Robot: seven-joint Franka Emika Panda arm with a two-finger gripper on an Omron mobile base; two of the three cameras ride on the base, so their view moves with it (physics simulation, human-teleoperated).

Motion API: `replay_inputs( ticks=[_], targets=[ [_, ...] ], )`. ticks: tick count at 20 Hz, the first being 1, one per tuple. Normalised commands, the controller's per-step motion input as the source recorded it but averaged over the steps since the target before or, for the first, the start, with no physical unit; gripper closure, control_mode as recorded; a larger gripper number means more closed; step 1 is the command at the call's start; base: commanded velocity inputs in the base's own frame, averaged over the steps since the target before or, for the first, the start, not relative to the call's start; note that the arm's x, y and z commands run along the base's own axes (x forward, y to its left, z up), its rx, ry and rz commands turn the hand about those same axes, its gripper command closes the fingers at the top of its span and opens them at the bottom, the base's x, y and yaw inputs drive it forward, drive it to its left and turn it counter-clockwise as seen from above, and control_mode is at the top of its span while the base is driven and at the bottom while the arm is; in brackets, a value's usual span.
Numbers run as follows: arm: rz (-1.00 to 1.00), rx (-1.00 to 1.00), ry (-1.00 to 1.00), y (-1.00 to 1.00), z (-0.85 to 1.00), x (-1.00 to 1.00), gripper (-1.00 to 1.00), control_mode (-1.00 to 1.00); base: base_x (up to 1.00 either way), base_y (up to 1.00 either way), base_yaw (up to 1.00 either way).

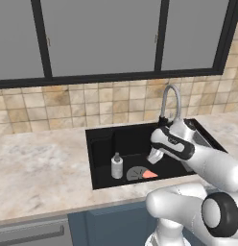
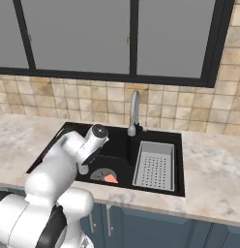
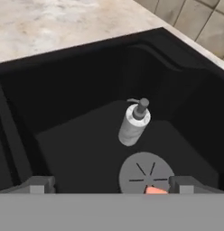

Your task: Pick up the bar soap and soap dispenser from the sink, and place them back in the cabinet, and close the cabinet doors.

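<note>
The black sink (image 1: 102, 139) is set into the marble counter. On its floor the white-grey soap dispenser (image 1: 117, 166) (image 3: 133, 122) stands upright, left of the round grey drain (image 1: 136, 173) (image 3: 145, 173). The salmon bar soap (image 1: 149, 174) (image 2: 111, 178) lies at the drain's right edge; in the hand view a sliver of the bar soap (image 3: 154, 190) peeks over the bottom band. My gripper (image 1: 153, 157) (image 3: 111, 186) hangs open above the basin floor, over the drain and bar soap and right of the dispenser, holding nothing. The cabinet and its doors are below the counter.
A curved silver faucet (image 1: 170, 101) (image 2: 134, 114) rises behind the sink, close to my forearm. A grey perforated tray (image 2: 153, 164) fills the basin's right part. Grey black-framed window panes (image 1: 104, 36) are above, small blue doors (image 2: 141, 227) below the counter.
</note>
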Motion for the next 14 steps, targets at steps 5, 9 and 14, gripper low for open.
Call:
replay_inputs(
  ticks=[5, 9, 14],
  targets=[
    [0.12, 0.0, -0.08, 0.0, -0.41, 0.4, -1.0, -1.0, 0.0, 0.0, 0.0],
    [0.09, 0.0, -0.06, 0.0, -0.29, 0.34, -1.0, -1.0, 0.0, 0.0, 0.0],
    [0.08, 0.0, -0.03, 0.0, -0.31, 0.27, -1.0, -1.0, 0.0, 0.0, 0.0]
  ],
)
